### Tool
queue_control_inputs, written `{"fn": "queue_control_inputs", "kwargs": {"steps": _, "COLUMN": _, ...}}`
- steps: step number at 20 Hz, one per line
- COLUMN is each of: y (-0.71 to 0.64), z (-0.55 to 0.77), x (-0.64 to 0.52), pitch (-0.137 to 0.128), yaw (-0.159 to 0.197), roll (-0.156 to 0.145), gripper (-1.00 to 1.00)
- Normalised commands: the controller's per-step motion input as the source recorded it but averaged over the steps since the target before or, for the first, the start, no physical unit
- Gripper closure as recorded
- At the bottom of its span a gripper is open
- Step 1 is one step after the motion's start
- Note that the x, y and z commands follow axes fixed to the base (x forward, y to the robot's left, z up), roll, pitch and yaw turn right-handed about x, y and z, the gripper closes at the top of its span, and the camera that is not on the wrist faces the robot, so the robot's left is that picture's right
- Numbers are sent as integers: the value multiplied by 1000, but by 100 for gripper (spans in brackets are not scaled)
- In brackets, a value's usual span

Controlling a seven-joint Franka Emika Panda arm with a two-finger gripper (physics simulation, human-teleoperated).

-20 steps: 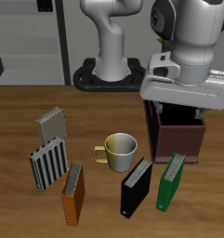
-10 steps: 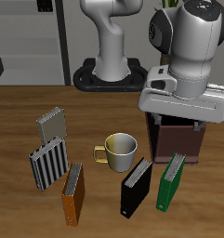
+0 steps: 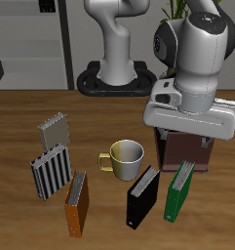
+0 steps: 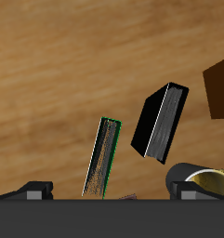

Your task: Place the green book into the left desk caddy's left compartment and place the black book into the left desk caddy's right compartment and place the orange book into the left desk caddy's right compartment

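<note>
Arm tilting, gripper (image 3: 190,130) sinking toward table front since earlier frame. Jaws standing apart, holding nothing. Green book (image 4: 103,156) lying just ahead of jaws, long axis pointing away, beside black book (image 4: 162,121).

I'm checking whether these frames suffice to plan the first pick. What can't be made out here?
- Left desk caddy: in the exterior view the arm's head covers its top, so its dividers and compartments are hidden; the wrist view cuts it at the edge.
- Orange book: cut off at the right edge of the wrist view.
</note>
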Motion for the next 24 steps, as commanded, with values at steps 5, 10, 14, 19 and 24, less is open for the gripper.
{"fn": "queue_control_inputs", "kwargs": {"steps": 5, "y": 38, "z": -252, "x": 95, "pitch": 10, "yaw": -33, "roll": 7, "gripper": -100}}
{"fn": "queue_control_inputs", "kwargs": {"steps": 10, "y": -16, "z": -241, "x": 92, "pitch": 11, "yaw": -17, "roll": -4, "gripper": -100}}
{"fn": "queue_control_inputs", "kwargs": {"steps": 14, "y": -12, "z": -245, "x": 73, "pitch": 30, "yaw": -24, "roll": -19, "gripper": -100}}
{"fn": "queue_control_inputs", "kwargs": {"steps": 19, "y": 97, "z": -280, "x": 73, "pitch": 30, "yaw": -11, "roll": 16, "gripper": -100}}
{"fn": "queue_control_inputs", "kwargs": {"steps": 24, "y": -28, "z": -208, "x": 66, "pitch": 30, "yaw": -13, "roll": -13, "gripper": -100}}
